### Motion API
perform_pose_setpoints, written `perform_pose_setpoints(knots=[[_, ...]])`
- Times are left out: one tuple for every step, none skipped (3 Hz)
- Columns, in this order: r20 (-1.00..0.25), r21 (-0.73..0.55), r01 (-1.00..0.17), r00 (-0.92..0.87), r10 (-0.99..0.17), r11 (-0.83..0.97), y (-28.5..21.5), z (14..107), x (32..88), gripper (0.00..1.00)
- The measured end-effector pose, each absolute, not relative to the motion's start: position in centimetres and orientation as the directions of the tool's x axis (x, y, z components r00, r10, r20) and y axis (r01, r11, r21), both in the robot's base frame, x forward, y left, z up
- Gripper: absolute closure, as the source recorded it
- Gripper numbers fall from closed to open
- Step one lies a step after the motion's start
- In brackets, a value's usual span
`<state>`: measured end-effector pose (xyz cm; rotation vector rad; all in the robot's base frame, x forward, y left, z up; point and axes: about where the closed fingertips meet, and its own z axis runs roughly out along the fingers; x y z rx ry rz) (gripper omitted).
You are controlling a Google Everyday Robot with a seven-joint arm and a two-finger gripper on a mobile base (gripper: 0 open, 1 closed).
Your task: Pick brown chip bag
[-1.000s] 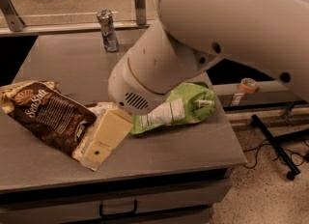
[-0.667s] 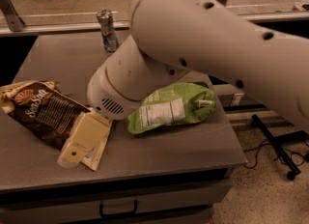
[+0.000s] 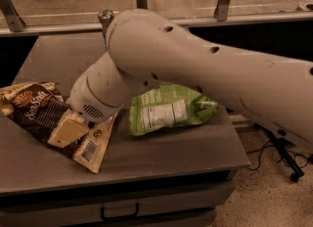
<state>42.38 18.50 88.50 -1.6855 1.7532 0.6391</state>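
The brown chip bag (image 3: 36,111) lies flat at the left of the grey table (image 3: 186,152). It is dark brown with cream edges, white script lettering, an orange shell logo and a barcode at its lower corner. My gripper (image 3: 68,130) is low over the right half of this bag, at the end of the big white arm (image 3: 195,64) that reaches in from the right. The arm's wrist hides part of the bag's right edge. I cannot tell if the gripper touches the bag.
A green bag with a white nutrition label (image 3: 166,109) lies just right of the gripper, partly under the arm. The top of a metal can (image 3: 104,16) shows at the back behind the arm. A drawer handle (image 3: 120,214) is below the table's front edge.
The arm has swung left and the gripper has moved from the gap between the two bags onto the brown bag. The green bag is now more uncovered.
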Motion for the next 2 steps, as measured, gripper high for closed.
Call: perform_pose_setpoints(knots=[[-0.727, -0.091, -0.996, 0.050, -0.685, 0.025, 20.2, 87.7, 42.5, 0.65], [-0.727, -0.123, -0.992, 0.098, -0.680, -0.012, 21.4, 88.3, 42.6, 0.87]])
